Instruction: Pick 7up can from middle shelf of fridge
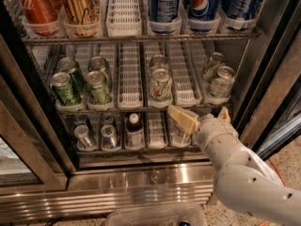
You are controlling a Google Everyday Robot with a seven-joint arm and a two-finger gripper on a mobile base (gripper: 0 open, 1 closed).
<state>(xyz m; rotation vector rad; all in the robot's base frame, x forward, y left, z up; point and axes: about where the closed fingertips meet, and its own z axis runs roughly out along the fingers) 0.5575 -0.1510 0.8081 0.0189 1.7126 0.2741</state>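
Silver-white 7up can [221, 82]: right of swirl can [161, 84], same middle shelf [130, 74]. Gripper [203, 117]: below-right of swirl can, fingers [183, 119] apart, empty. Likely risks: grabbing swirl can instead; clipping middle shelf on rise.

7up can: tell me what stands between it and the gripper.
The 7up can stands foremost in the rightmost lane of the middle shelf. The open gripper hangs just below and in front of it. Only that shelf's front edge lies between them.
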